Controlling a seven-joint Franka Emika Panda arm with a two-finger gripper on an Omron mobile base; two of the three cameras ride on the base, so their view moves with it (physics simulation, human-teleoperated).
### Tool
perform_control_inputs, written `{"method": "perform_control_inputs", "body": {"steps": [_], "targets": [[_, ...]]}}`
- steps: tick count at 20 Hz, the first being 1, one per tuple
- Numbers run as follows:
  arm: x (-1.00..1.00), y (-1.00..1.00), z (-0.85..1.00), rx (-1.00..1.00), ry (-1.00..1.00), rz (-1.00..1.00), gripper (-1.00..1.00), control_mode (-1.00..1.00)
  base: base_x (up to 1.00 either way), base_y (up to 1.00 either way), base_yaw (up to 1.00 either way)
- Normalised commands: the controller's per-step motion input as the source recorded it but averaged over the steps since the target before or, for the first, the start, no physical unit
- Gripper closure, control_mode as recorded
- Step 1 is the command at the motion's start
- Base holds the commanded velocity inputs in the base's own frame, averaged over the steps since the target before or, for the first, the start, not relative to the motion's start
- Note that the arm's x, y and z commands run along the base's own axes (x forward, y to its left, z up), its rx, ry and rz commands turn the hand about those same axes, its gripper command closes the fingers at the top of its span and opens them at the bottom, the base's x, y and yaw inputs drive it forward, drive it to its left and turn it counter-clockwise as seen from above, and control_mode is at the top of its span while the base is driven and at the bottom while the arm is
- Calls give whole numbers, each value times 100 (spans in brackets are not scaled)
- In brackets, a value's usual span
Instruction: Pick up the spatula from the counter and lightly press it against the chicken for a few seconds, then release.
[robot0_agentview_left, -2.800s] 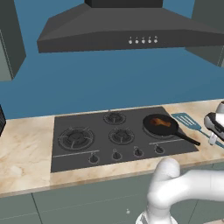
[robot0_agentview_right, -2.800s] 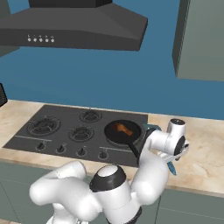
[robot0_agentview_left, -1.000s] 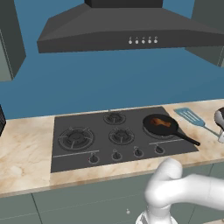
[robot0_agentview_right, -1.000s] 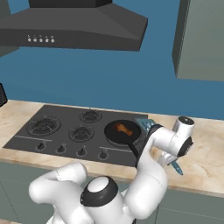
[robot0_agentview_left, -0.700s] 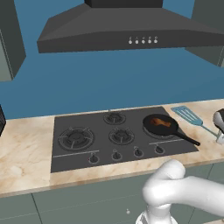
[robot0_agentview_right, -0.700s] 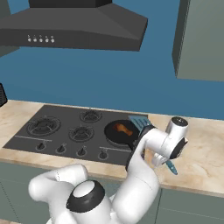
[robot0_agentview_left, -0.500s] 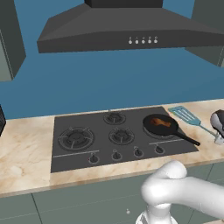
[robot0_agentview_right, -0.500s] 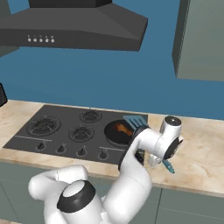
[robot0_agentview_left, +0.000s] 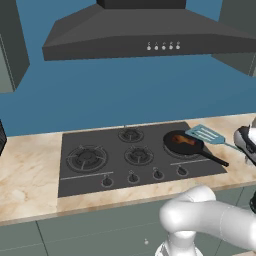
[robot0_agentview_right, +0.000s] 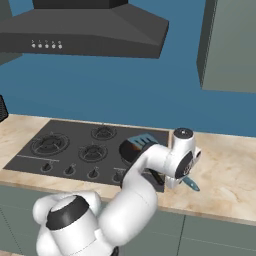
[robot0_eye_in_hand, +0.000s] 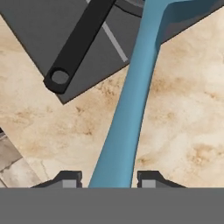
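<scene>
Blue spatula (robot0_eye_in_hand: 131, 100) handle pinched between the gripper (robot0_eye_in_hand: 109, 178) tips; long axis runs from hand to pan (robot0_agentview_left: 169, 145) rim, chicken (robot0_agentview_left: 184, 140) just left of blade.

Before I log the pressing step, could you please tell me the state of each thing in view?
spatula: held by its handle, blade near the pan, not on the chicken.
claw: shut on the spatula handle.
pan: sitting on the right burner, chicken inside.
chicken: lying in the pan, untouched.
left burner: no flame visible.
</scene>
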Motion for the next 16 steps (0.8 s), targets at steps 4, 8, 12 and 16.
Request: {"method": "perform_control_inputs", "body": {"steps": [4, 8, 12, 16], "targets": [[0, 7, 16, -2, 0, 9, 100, -100, 0, 0, 0], [0, 2, 15, -3, 0, 10, 100, -100, 0, 0, 0], [5, 0, 6, -2, 4, 9, 100, -100, 0, 0, 0], [12, 0, 0, -2, 7, 9, 100, -100, 0, 0, 0]]}}
